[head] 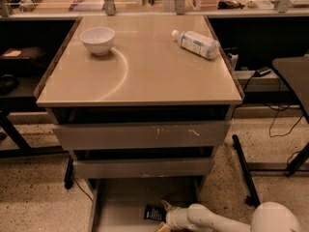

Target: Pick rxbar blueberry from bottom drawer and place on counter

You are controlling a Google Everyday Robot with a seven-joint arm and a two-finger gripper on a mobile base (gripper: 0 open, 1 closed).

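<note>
Holding the gripper (164, 217) low in the bottom drawer (118, 202), fingers (165, 206) spread beside the rxbar blueberry (153, 212) lying flat on its floor: probably light, slick, bendy, best pinched across its width.

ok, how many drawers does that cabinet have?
3, stacked under the counter: top drawer, middle drawer below it, and the bottom drawer pulled out near the floor, holding the rxbar blueberry. The gripper is right beside the bar.
</note>
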